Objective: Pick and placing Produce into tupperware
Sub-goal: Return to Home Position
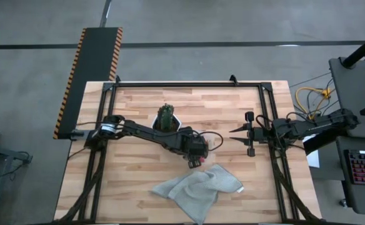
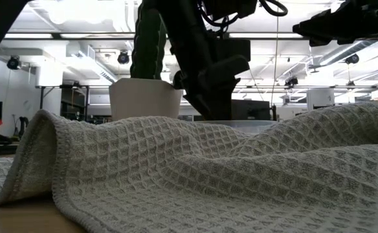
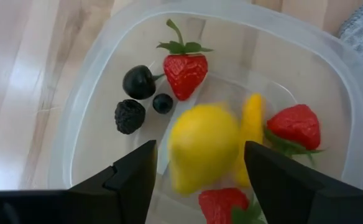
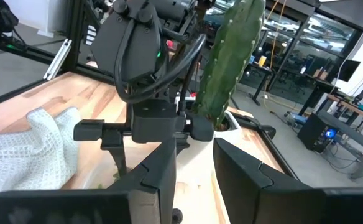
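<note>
LEFT ARM OVER THE TUB: The left gripper (image 1: 197,155) hangs above the clear tupperware (image 1: 212,142), just right of centre in the overhead frame. Its jaws are released and hold nothing. In its wrist camera the two dark fingers (image 3: 132,180) stand well apart over the tub.

Inside the tub lies the produce: three red strawberries (image 3: 184,71), three dark berries (image 3: 138,81), a slim yellow piece (image 3: 252,121) and a lemon (image 3: 203,149). The lemon is blurred, so it may be resting on the other fruit or just above it.

The tub sits on the wooden table (image 1: 126,169), near the white pot (image 1: 177,124) of a green cactus (image 1: 165,114) at upper centre. A crumpled grey cloth (image 1: 198,187) spreads across the lower centre, close to the tub. In the table-level view the cloth fills the foreground and hides all but the tub's rim.

The right gripper (image 1: 235,132) waits at the right of the overhead frame, well apart from the tub. It is empty, with its jaws parted by a narrow gap.
</note>
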Motion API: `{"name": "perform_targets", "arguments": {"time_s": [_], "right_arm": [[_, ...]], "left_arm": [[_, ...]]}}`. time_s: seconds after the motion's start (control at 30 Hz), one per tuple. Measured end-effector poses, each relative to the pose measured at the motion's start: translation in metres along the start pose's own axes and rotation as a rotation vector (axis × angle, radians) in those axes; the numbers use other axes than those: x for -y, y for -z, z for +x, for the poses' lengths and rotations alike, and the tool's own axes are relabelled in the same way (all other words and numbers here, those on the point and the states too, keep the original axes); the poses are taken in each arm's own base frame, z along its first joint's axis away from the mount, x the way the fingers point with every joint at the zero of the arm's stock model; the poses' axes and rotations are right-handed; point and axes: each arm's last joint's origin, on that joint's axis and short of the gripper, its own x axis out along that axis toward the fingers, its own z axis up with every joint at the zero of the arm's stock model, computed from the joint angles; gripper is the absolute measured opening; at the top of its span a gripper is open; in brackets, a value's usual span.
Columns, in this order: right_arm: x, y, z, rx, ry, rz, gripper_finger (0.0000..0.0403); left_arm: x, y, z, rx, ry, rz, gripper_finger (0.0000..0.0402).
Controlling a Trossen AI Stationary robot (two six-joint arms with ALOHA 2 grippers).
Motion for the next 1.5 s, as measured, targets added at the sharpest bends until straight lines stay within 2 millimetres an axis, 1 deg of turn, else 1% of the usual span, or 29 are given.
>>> {"name": "perform_targets", "arguments": {"time_s": [0.13,0.23,0.33,0.43,0.53,0.6,0.67,0.73,0.8,0.87,0.93,1.03,1.07,1.17,1.27,1.33,1.4,1.5], "right_arm": [[0.0,0.0,0.0,0.0,0.0,0.0,0.01],[0.0,0.0,0.0,0.001,0.0,0.0,0.01],[0.0,-0.001,0.0,0.007,0.002,0.001,0.01],[0.0,-0.001,0.0,0.015,0.004,0.003,0.01],[0.001,-0.003,0.0,0.03,0.009,0.005,0.01],[0.002,-0.006,0.0,0.033,0.011,0.007,0.01],[0.004,-0.013,-0.001,0.053,0.017,0.01,0.01],[0.007,-0.022,-0.002,0.077,0.024,0.024,0.01],[0.011,-0.032,-0.003,0.087,0.027,0.043,0.01],[0.015,-0.042,-0.005,0.087,0.025,0.07,0.01],[0.018,-0.052,-0.007,0.074,0.019,0.106,0.01],[0.023,-0.066,-0.011,0.053,0.012,0.161,0.0099],[0.025,-0.07,-0.013,0.048,0.01,0.173,0.0098],[0.031,-0.084,-0.018,0.056,0.01,0.202,0.0086],[0.036,-0.096,-0.025,0.058,0.008,0.2,0.0058],[0.039,-0.102,-0.032,0.022,-0.007,0.195,0.0032],[0.04,-0.104,-0.041,-0.031,-0.032,0.183,0.0015],[0.04,-0.103,-0.054,-0.037,-0.044,0.194,0.0011]], "left_arm": [[-0.001,-0.001,-0.003,0.007,0.005,-0.002,0.0227],[-0.001,-0.007,-0.013,0.046,0.019,0.014,0.0228],[0.001,-0.012,-0.037,0.116,0.043,0.058,0.0229],[0.001,-0.016,-0.074,0.22,0.053,0.081,0.0229],[0.001,-0.011,-0.116,0.342,0.003,0.135,0.0229],[0.002,-0.004,-0.144,0.426,-0.012,0.161,0.0229],[0.002,0.004,-0.175,0.525,0.033,0.16,0.0229],[0.0,0.018,-0.204,0.59,0.074,0.166,0.0222],[-0.004,0.034,-0.229,0.656,0.096,0.159,0.0203],[-0.009,0.052,-0.248,0.704,0.108,0.178,0.017],[-0.016,0.066,-0.267,0.764,0.14,0.193,0.0123],[-0.029,0.086,-0.288,0.842,0.181,0.219,0.0035],[-0.033,0.091,-0.293,0.868,0.188,0.226,0.0018],[-0.044,0.104,-0.303,0.938,0.193,0.248,0.0007],[-0.058,0.115,-0.313,0.983,0.166,0.244,0.0001],[-0.069,0.125,-0.318,0.994,0.141,0.247,0.0001],[-0.077,0.136,-0.319,0.984,0.14,0.274,0.0],[-0.085,0.156,-0.313,0.965,0.133,0.333,0.0]]}}
